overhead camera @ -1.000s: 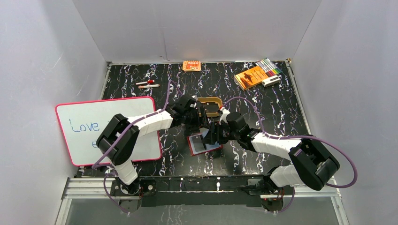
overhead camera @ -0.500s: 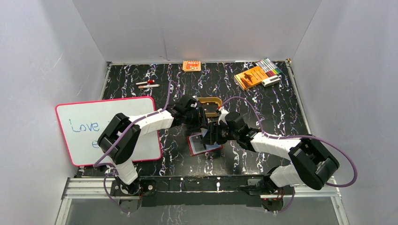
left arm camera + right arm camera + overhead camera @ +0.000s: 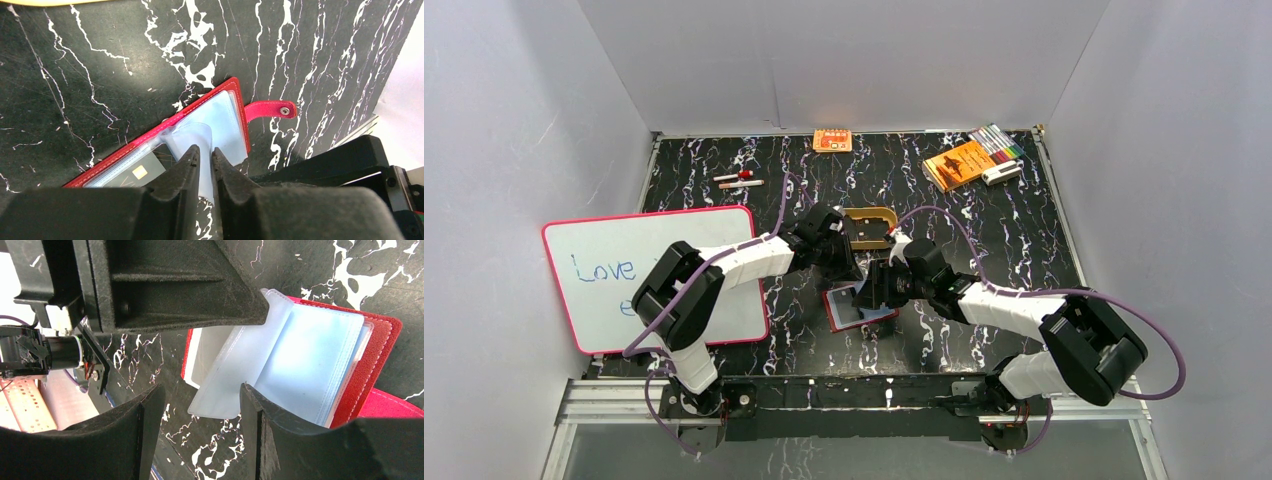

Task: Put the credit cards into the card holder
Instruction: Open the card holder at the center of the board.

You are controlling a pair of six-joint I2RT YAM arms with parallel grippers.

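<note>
Card holder [image 3: 860, 310] lies open, pockets up, on the marble table [image 3: 994, 235], just at 6 o'clock of the tan tray [image 3: 871, 222] and near the table's middle. Its snap tab [image 3: 270, 108] sticks out flat on the table. One dark credit card [image 3: 144, 171] with a gold chip sits inside a clear pocket; other dark cards lie in the tan tray. A clear sleeve [image 3: 240, 370] of the holder is lifted off the stack like a turned page. Left gripper [image 3: 205, 151] comes in from 10 o'clock, its jaws almost together with only a thin slit between, and they look pinched on that sleeve's edge. Right gripper [image 3: 200, 390] comes in from 3 o'clock and hovers just over the holder, jaws well apart with nothing in them. Step in hand, as I judge it: spreading the pockets, with the left arm holding a leaf up to expose a slot. The next move likely calls for the left gripper to open and let the leaf go while the right stays at the holder. The sleeve is thin and slippery, so it may slip out. Farther out: whiteboard [image 3: 654, 275] at 9 o'clock, orange packet [image 3: 832, 140] at 12 at the far edge, orange booklet [image 3: 957, 163] at 1 to 2 o'clock.
</note>
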